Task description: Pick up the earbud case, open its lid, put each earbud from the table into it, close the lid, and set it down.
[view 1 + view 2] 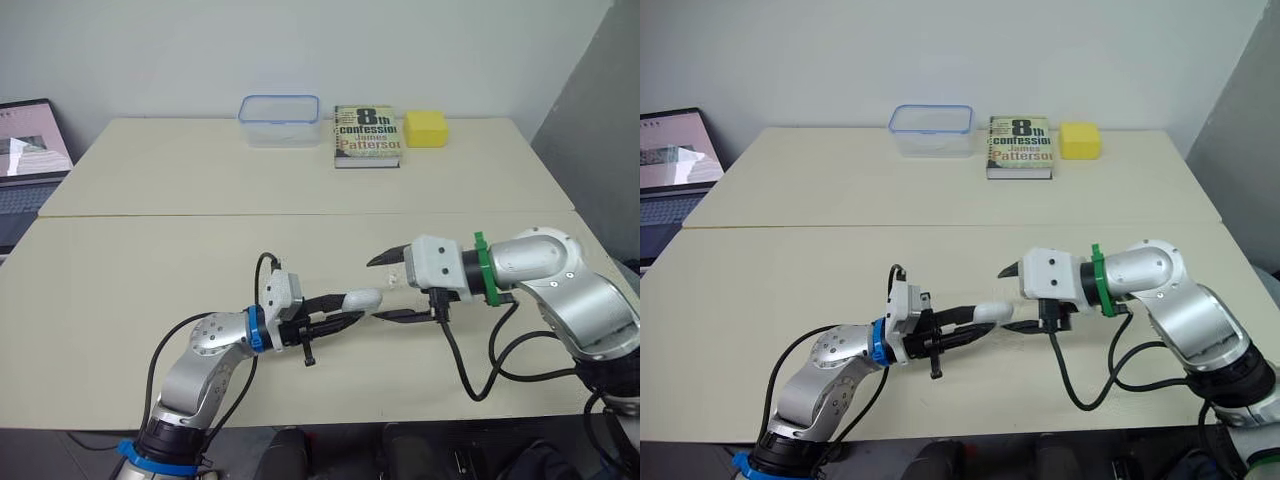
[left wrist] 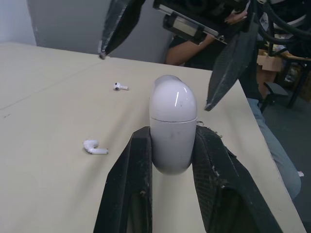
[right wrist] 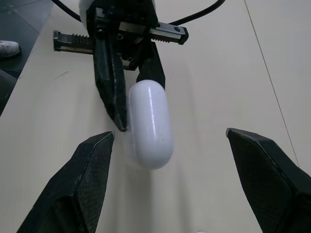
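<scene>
Pale worktop (image 1: 150,260) carries two loose earbuds (image 2: 94,147) while the left jaws clamp the lower half of the earbud case (image 1: 362,299), lid toward the wide-spread right jaws, which I judge should catch only the cap above the seam and hinge it back gently

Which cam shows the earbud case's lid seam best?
Left wrist view: the earbud case sits close, clamped between the left fingers, seam line plain, lid shut. Right wrist view shows its smooth side, seam unclear. Both eye views show it small, half covered by fingers.
</scene>
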`<action>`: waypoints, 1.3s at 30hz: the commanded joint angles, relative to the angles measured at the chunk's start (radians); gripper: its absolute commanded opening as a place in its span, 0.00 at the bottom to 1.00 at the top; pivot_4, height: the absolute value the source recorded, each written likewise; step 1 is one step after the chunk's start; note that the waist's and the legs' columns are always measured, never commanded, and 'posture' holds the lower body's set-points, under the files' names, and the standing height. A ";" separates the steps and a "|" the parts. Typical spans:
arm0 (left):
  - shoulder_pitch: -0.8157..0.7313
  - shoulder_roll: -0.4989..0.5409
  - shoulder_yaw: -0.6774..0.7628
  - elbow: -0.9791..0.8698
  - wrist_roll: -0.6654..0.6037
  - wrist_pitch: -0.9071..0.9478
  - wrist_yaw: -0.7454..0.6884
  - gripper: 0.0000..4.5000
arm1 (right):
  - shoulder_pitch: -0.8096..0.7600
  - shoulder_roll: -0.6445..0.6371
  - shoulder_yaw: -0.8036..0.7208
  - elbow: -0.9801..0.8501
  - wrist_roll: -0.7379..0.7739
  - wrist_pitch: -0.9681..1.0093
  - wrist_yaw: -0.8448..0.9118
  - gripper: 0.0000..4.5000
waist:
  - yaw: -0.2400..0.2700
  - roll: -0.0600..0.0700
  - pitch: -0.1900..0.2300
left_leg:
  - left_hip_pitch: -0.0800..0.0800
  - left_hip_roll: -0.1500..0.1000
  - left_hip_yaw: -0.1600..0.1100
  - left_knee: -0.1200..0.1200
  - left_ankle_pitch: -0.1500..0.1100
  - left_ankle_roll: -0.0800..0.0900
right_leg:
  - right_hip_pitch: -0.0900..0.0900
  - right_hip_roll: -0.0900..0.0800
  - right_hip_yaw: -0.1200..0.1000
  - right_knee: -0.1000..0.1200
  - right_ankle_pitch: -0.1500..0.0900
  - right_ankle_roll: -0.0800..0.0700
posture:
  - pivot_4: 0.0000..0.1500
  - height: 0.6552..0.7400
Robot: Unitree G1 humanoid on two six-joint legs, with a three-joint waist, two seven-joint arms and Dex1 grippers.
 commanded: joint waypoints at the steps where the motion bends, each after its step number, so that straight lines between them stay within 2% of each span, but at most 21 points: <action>1: -0.017 0.006 -0.009 -0.030 -0.001 -0.032 -0.013 0.17 | -0.034 0.006 -0.007 -0.004 -0.002 0.016 -0.008 0.86 | 0.000 0.000 0.000 | 0.000 0.000 0.000 0.000 0.000 0.000 | 0.000 0.000 0.000 0.000 0.000 0.000 | 1.00 0.99; 39: 0.004 0.012 -0.009 0.005 0.012 -0.093 -0.019 0.17 | -0.054 -0.023 -0.116 0.017 0.078 0.084 -0.010 0.86 | 0.000 0.000 0.000 | 0.000 0.000 0.000 0.000 0.000 0.000 | 0.000 0.000 0.000 0.000 0.000 0.000 | 1.00 0.99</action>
